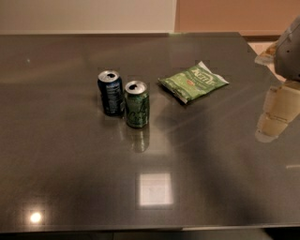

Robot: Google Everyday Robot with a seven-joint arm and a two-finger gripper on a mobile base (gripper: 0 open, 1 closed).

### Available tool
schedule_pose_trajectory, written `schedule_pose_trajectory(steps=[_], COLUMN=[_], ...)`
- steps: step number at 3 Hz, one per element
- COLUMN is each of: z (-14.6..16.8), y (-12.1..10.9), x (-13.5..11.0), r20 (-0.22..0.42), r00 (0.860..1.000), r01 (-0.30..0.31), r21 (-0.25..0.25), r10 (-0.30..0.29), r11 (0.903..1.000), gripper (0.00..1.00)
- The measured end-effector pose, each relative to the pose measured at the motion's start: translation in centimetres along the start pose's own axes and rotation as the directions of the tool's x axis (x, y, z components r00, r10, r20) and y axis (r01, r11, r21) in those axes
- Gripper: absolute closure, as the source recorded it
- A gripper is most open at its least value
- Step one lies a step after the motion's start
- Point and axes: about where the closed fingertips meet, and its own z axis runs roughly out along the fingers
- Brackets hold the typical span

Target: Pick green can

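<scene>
A: Over the table, where is the gripper hanging?
B: Right edge, seemingly gripping nothing; it is fully open. The green can is standing just left of centre, crowding the blue can, so I'm advising approaching from its free right side

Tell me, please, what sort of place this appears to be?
Probably an office break area, though not certain: a glossy dark table holds a green can, a blue can and a green snack bag, with a plain wall behind. The gripper hangs at the right edge, apart from them.
</scene>
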Motion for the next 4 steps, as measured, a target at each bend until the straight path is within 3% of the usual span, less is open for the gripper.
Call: schedule_pose_trajectory(steps=[2,4], z=[-0.2,1.3], y=[-0.4,-2.9], x=[-0.5,-3.3], r20=[0.015,0.129], r00=[1.0,0.99], r01=[-0.007,-0.054], r21=[0.004,-0.004], r10=[0.007,0.054], r11=[1.0,0.9985], gripper=[0.0,0.0])
